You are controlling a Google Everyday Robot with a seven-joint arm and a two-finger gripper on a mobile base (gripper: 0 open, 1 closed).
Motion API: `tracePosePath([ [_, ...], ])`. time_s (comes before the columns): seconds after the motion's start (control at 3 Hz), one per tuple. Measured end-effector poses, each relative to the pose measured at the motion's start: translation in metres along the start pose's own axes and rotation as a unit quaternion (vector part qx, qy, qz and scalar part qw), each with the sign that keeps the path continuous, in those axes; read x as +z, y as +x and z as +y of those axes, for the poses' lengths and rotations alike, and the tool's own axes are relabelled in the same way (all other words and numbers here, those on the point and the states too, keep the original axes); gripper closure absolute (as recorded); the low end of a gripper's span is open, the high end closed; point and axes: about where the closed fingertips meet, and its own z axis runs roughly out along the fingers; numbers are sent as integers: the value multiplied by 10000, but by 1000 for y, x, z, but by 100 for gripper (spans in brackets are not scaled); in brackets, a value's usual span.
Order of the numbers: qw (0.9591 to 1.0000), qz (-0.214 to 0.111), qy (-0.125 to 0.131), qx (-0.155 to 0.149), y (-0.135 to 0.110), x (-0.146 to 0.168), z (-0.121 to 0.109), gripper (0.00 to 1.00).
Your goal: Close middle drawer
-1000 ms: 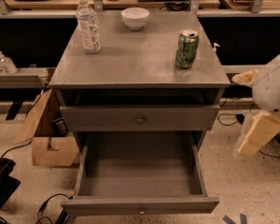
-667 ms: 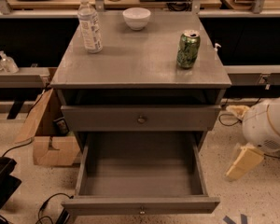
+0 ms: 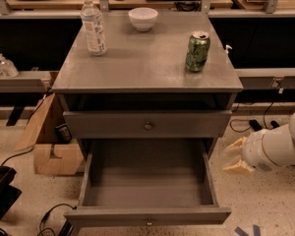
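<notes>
Beside the middle drawer (image 3: 147, 215), end effector (image 3: 225, 159), seemingly spread.

Speckled tan floor (image 3: 265, 205) all round. Cardboard box (image 3: 56, 159) at 8 o'clock, black cables (image 3: 46, 215) at 7, wooden benches (image 3: 49, 5) along 12, blue tape (image 3: 246, 230) at 5. Oh, and the gripper (image 3: 235, 156) sits at 4 o'clock, fingers spread.

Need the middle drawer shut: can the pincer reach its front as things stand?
Probably yes. The pincer hangs open to the right of the pulled-out middle drawer, apart from it. Nothing lies between it and the drawer's front, though it must come round the front right corner.
</notes>
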Motion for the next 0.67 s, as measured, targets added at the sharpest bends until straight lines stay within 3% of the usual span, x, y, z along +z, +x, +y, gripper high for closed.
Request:
tracePosePath([
  [0.67, 10000, -2, -7, -56, -5, -4, 1, 100],
])
